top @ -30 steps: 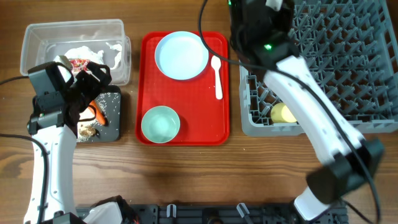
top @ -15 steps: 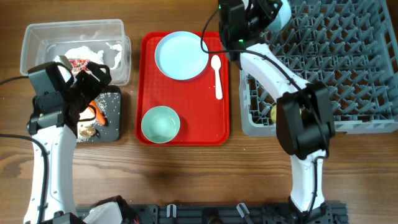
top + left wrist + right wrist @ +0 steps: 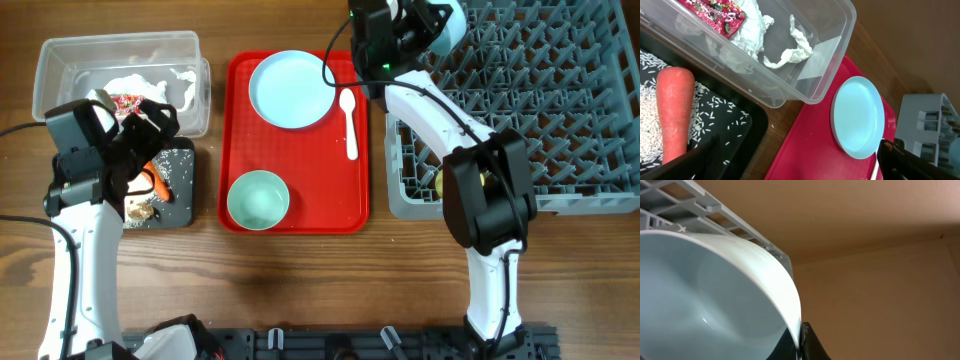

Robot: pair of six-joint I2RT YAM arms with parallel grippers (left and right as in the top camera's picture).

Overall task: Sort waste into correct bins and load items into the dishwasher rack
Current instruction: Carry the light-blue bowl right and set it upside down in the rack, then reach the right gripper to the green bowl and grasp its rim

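One bowl (image 3: 715,305) is pinched by its rim in the right gripper (image 3: 800,339) at the rack's (image 3: 560,110) corner, for loading; the left gripper (image 3: 140,135) is spread wide, empty.

Tub (image 3: 826,50) clear glossy plastic; tray (image 3: 320,170) smooth red plastic.

Bare tabletop (image 3: 330,280) runs wide and unobstructed across the lower middle of the overhead frame, between the two arms. At left, the left arm (image 3: 85,215) hangs over the seam between clear tub (image 3: 60,55) and black tray (image 3: 182,205). The right arm (image 3: 480,190) crosses the left edge of the dishwasher rack (image 3: 570,110), its right gripper (image 3: 801,342) clamped on a small pale blue bowl (image 3: 715,295) at top centre. On the red tray (image 3: 300,160), plate (image 3: 292,88), spoon (image 3: 349,122) and green bowl (image 3: 258,198) leave an open middle patch.
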